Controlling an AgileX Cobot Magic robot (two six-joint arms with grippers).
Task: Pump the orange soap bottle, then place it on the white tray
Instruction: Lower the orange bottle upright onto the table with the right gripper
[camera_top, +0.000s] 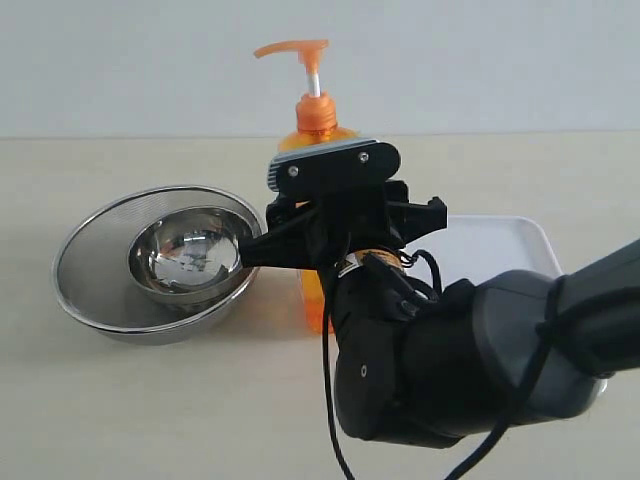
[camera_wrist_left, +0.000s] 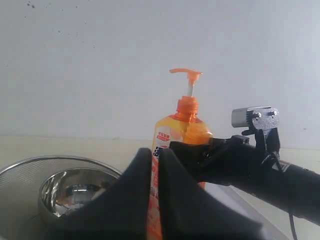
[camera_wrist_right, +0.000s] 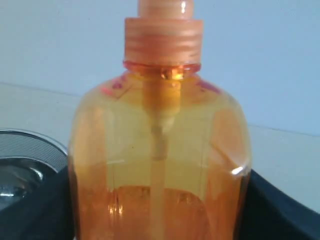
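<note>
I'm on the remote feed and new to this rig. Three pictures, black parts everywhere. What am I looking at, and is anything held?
It is a two-armed robot. The wide picture comes from a camera off the arms; the other two sit on the wrists. On the table stand the orange soap bottle, a steel bowl inside a mesh strainer, and the white tray behind the big arm. The right claw has its jaws around the bottle's body; its camera shows the bottle close up. The left claw is shut and empty, short of the bottle. The pump head is untouched.
</note>
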